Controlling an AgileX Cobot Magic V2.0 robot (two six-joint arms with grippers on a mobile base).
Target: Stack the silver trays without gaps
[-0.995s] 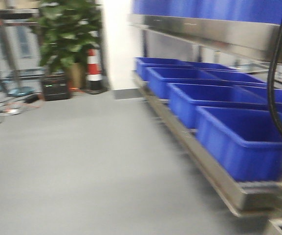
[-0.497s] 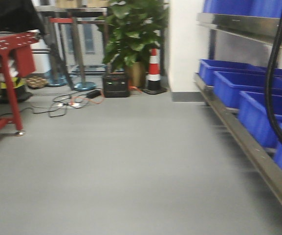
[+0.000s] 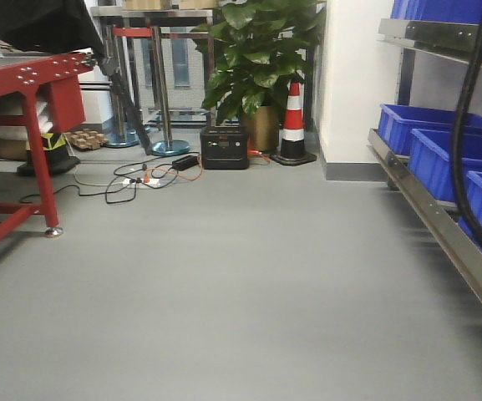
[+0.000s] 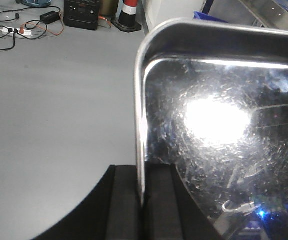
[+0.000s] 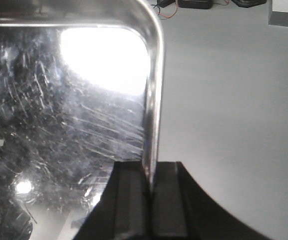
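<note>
Jaws of left gripper (image 4: 143,187) and right gripper (image 5: 150,182) clamp opposite rims of mirror-shiny rectangular steel tray (image 4: 223,125) (judged: for level carrying).

The left gripper (image 4: 143,202) is closed on the left rim of a silver tray (image 4: 218,125). Its two black fingers (image 4: 124,205) stand side by side, one outside the rim and one inside, with the thin edge pinched in the narrow slot between them. The right gripper (image 5: 151,200) grips the right rim of a silver tray (image 5: 69,125) the same way (most likely the same tray, though neither wrist view shows both sides). Its flat black pads press on either side of the edge. Both wrists point forward, with the pinched rims running straight away from them.
</note>
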